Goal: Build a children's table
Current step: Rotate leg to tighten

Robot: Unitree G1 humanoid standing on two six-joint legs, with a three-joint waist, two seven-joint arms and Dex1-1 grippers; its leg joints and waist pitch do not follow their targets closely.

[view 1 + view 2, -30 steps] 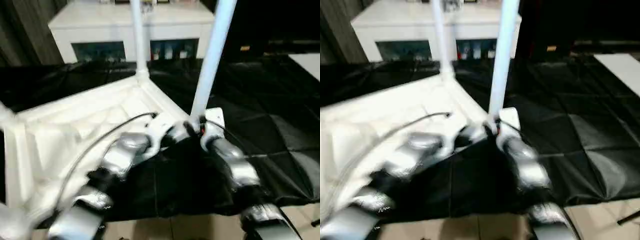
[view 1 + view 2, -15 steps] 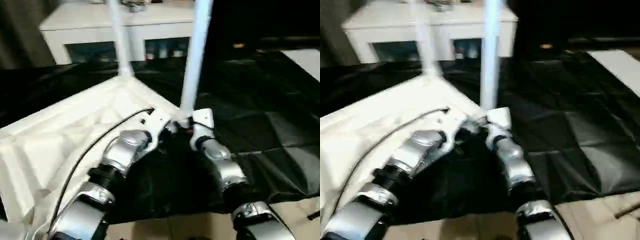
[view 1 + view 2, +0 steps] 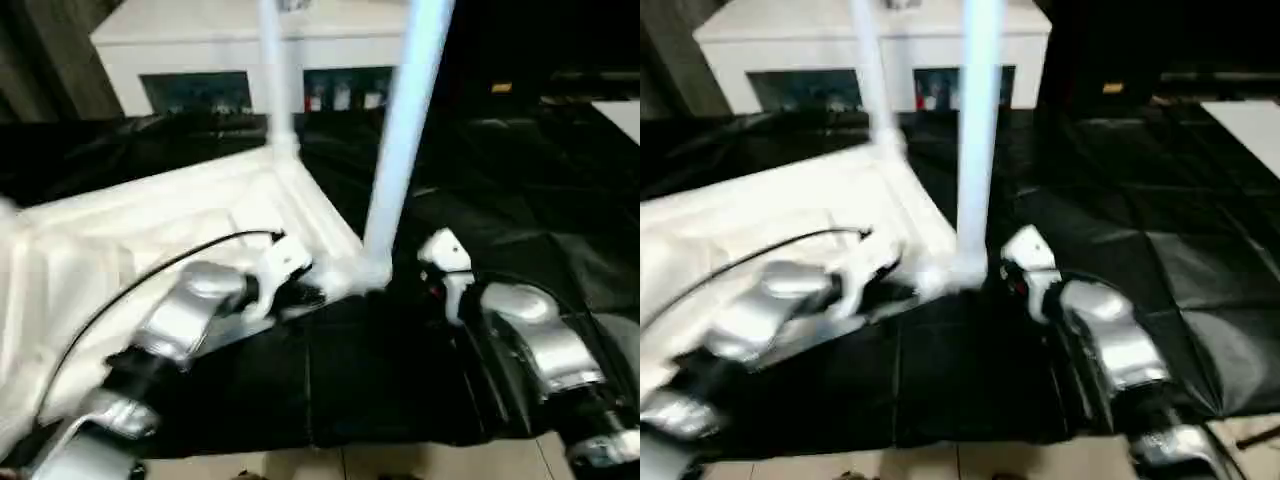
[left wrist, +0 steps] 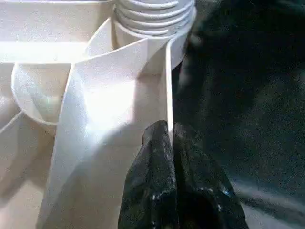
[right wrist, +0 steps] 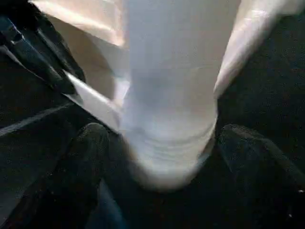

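1. Black sheeting covers the surface on which the work lies; a white cabinet with glass doors stands behind it, and pale floor shows along the near edge.
2. Head views: the tabletop lies upside down on the sheeting, ribbed underside up. Two legs stand upright in its corner sockets: the far leg and the near leg.
3. Head views: the left gripper is at the tabletop's near edge, just beside the base of the near leg. The right gripper sits on the other side of that leg, close to it but apart.
4. Left wrist view: the left gripper's fingers are pressed together on a thin upright rib of the tabletop. The threaded leg base sits in the socket beyond.
5. Right wrist view: the right gripper's fingers stand wide apart, one on either side of the near leg's lower end, with no visible contact.
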